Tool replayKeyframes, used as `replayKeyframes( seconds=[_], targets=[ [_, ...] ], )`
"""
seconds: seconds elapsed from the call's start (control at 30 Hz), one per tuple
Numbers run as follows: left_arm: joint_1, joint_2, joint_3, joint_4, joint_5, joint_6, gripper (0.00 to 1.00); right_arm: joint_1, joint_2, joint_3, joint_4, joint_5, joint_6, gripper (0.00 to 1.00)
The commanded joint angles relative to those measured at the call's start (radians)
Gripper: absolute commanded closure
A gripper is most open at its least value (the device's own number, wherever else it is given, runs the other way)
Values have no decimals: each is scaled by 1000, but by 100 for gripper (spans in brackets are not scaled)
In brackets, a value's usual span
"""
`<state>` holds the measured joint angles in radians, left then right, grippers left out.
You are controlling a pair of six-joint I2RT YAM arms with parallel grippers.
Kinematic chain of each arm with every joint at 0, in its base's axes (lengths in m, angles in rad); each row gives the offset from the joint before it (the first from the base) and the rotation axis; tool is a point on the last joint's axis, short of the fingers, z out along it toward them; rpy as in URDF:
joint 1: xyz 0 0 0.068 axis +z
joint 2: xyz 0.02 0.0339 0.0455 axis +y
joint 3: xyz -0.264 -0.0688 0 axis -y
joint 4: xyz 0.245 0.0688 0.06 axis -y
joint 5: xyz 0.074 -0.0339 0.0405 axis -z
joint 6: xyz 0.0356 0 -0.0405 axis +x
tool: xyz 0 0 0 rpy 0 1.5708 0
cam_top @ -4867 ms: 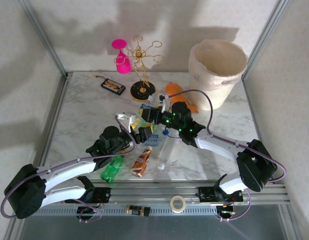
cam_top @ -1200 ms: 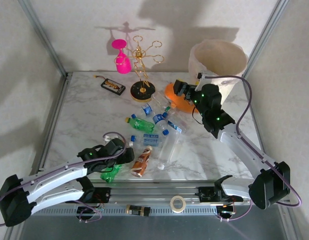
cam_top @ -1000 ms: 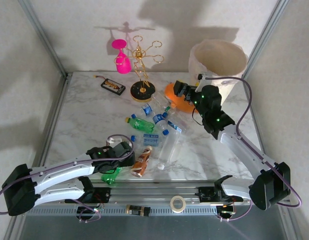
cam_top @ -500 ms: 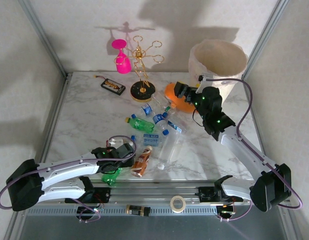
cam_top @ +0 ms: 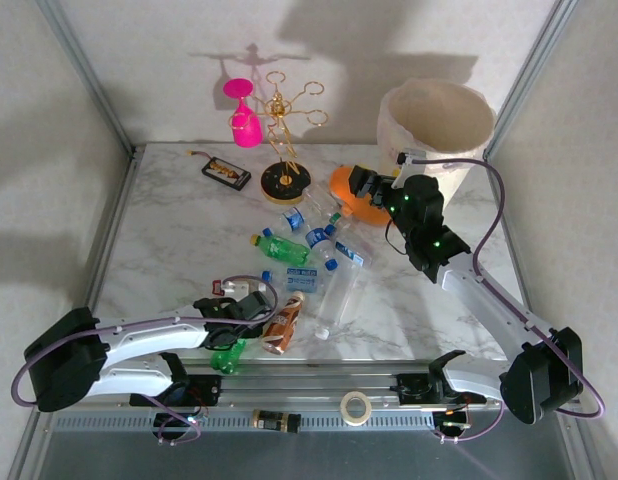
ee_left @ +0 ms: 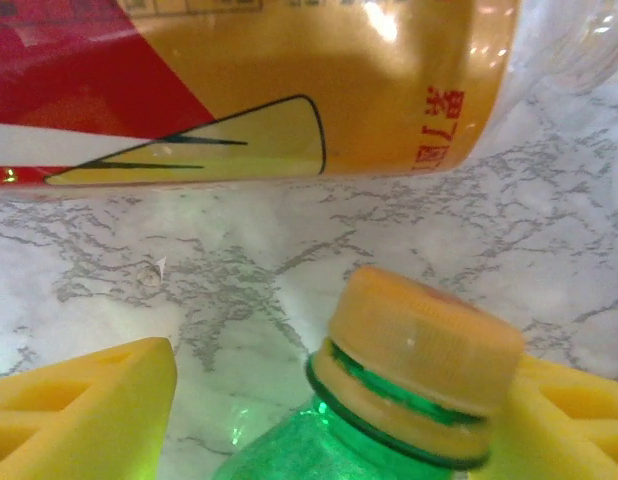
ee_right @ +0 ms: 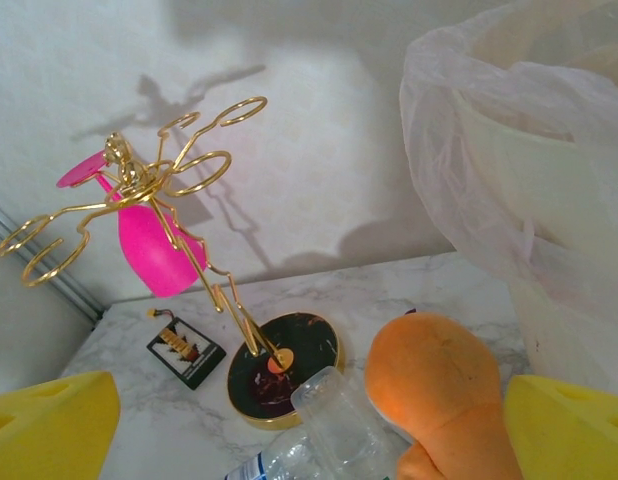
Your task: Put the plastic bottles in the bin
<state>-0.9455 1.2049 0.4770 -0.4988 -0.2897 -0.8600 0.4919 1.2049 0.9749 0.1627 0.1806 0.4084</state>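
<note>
Left gripper, jaws open astride the orange-capped neck of a green bottle lying on the marble table beside a red-and-gold labelled bottle; right gripper, jaws wide apart, hangs over the orange toy near the bin.

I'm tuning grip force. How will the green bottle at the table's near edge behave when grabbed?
The green bottle lies on its side on the smooth table, so a nudge would probably roll it. It looks see-through and empty, so likely light and squashy. Its cap, inside the left gripper, seems the stiffer hold.
</note>
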Motion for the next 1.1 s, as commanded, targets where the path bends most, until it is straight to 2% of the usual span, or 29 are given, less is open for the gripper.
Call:
replayKeyframes(
  seconds=[0.0,0.27,0.47,0.77,0.93,1.07],
  targets=[
    [5,19,-23,53,-26,5,33,9,-20,-4,18,20,3,1],
    [20,43,-41,91,-25,31,45,9,-43,-8,10,32,3,1],
    [27,-4,-35,84,-39,33,55,8,-41,-16,15,33,8,1],
    [41,-162,86,-1,-128,57,58,6,-36,-35,70,-8,38,1],
    [83,-221,160,58,-144,89,59,1,-44,-58,125,-130,6,1],
    [126,-240,188,225,-150,100,59,3,-30,-67,139,-312,-17,1]
  ],
)
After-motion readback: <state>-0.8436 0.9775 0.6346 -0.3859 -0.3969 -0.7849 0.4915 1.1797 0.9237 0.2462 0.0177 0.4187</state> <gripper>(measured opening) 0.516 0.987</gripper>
